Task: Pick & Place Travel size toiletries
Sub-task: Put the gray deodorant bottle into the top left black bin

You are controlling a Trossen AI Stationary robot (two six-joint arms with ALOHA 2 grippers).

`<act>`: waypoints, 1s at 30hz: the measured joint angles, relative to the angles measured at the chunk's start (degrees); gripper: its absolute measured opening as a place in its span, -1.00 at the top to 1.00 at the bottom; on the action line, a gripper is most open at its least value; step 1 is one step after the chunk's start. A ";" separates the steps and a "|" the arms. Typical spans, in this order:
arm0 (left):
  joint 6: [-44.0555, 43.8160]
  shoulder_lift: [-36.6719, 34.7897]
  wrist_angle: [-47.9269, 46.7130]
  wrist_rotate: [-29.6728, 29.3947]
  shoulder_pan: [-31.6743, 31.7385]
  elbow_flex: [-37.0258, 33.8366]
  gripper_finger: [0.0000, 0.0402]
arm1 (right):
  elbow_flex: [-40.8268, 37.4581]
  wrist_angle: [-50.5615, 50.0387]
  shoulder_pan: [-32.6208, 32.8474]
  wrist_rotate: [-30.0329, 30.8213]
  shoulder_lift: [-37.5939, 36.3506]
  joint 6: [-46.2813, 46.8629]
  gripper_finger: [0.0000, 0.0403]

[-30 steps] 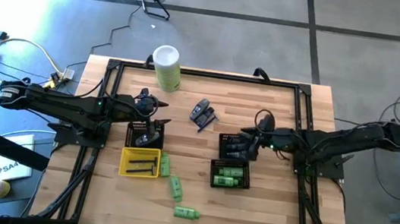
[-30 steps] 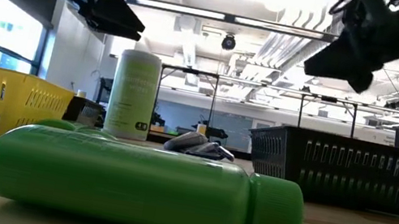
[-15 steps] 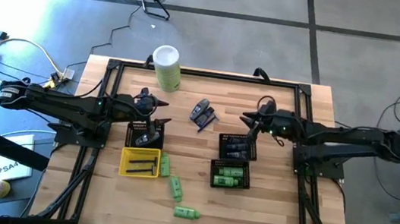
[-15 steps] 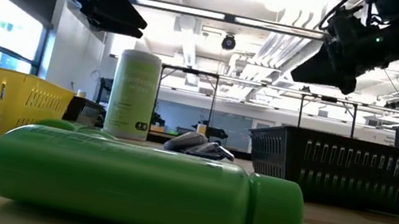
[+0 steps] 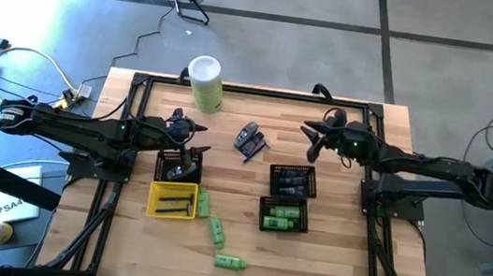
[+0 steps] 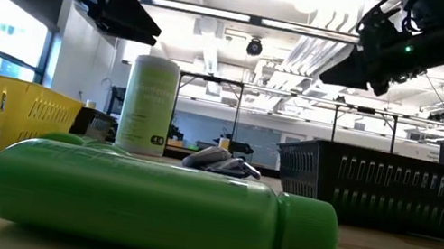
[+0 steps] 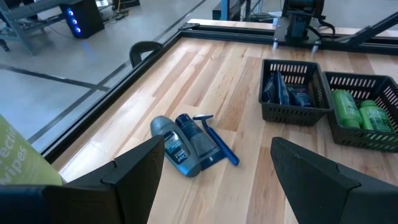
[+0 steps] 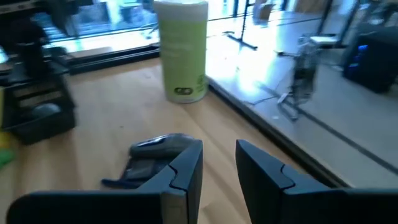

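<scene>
Beyond the right gripper [image 5: 313, 144], toward the middle of the table [image 5: 326, 261], lies a cluster of dark toiletries [image 5: 249, 140]: a grey bottle [image 7: 165, 139], a dark tube [image 7: 195, 144] and a blue razor [image 7: 214, 139], touching one another. Landmark for all placements: this cluster. The right gripper hangs above the wood just to its right, fingers [image 8: 186, 167] parted by a narrow gap and holding nothing, aimed at the pile. The left gripper [image 5: 193, 130] hangs on the cluster's left side, jaws wide and empty; it appears slightly nearer, but the right arm is judged better placed. The pile's long axes run diagonally to the table edge, so a grasp would likely need the narrow jaws widened and set across a tube.

Materials: bottle and tube smooth, rounded plastic; razor thin and hard. Right of and nearer than the cluster, two black mesh baskets [image 5: 292, 181] hold dark tubes and green bottles [image 5: 282, 216]. Three more green bottles [image 5: 229, 261] lie loose on the wood, well nearer. A pale canister [image 5: 205, 83] stands upright behind the cluster.
</scene>
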 joint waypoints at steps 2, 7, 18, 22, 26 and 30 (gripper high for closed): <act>0.00 0.00 0.04 -0.02 0.00 0.00 -0.43 | 0.00 -0.50 -0.48 -3.27 0.00 0.06 0.56; 0.00 0.00 0.03 -0.17 0.00 0.00 -0.43 | 0.00 -1.08 -0.47 -7.11 0.00 3.17 0.56; -0.02 0.00 0.54 -0.17 0.00 0.00 -0.43 | 0.00 -1.17 -0.43 -6.96 0.00 4.61 0.56; -0.02 0.00 0.61 -0.17 0.00 0.00 -0.43 | 0.00 -1.17 -0.43 -6.88 0.00 3.11 0.56; -0.04 0.00 2.37 -1.36 0.02 0.00 -0.43 | 0.00 -1.15 -0.43 -6.80 0.00 1.01 0.56; -0.07 -0.02 4.66 -1.53 0.02 0.00 -0.43 | 0.00 -0.79 -0.43 -6.78 0.00 -0.72 0.56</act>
